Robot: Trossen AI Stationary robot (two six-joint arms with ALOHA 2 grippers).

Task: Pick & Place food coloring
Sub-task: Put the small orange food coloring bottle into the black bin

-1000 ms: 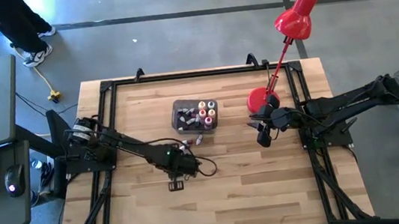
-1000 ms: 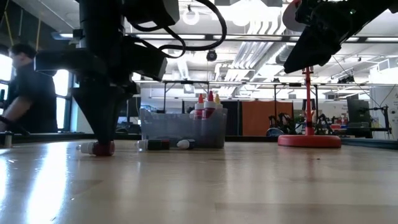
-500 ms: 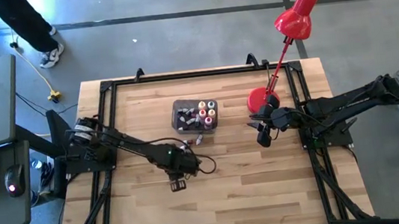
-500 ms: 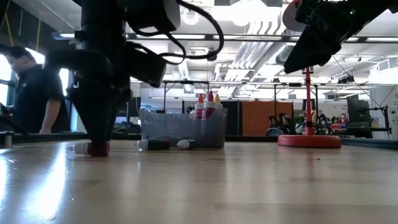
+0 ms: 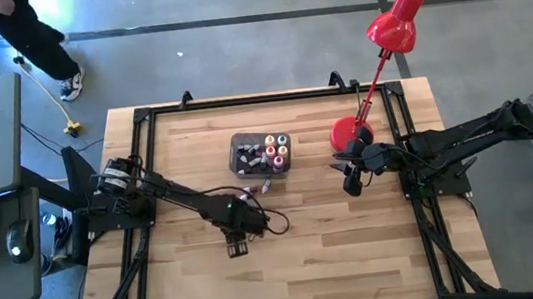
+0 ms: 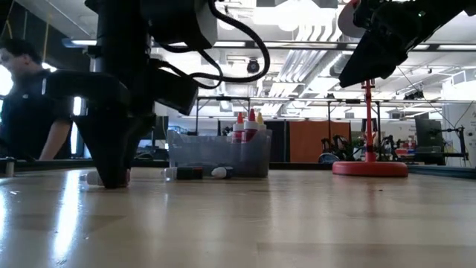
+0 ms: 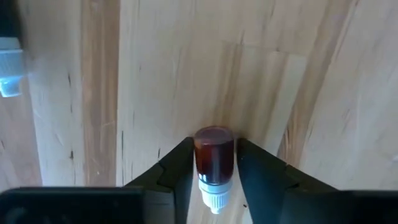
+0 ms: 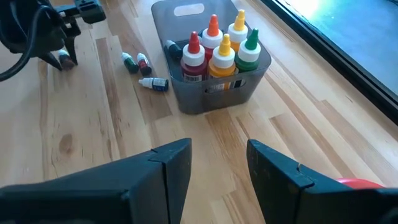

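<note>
A small food coloring bottle (image 7: pixel 214 155) with dark red contents and a white cap lies on its side on the wooden table. My left gripper (image 7: pixel 214 142) points straight down over it, open, with one finger on each long side; I cannot tell whether they touch it. In the low view only the bottle's white end (image 6: pixel 89 178) shows beside that gripper (image 6: pixel 111 177). A grey bin (image 8: pixel 214 93) holds several upright bottles (image 8: pixel 221 46). Three more bottles (image 8: pixel 144 68) lie on the table beside the bin. My right gripper (image 8: pixel 217 155) waits open, raised above the table's right side.
A red desk lamp stands with its base (image 5: pixel 350 132) at the table's far right, close to my right gripper (image 5: pixel 351 182). The bin (image 5: pixel 260 155) sits far of centre, just beyond my left gripper (image 5: pixel 245 222). A person (image 6: pixel 30 104) is beyond the table's left side.
My left gripper has sunk a little toward the table over the lying bottle, and its fingertips have spread apart, so they now stand on either side of the bottle. The person beyond the table has shifted about.
</note>
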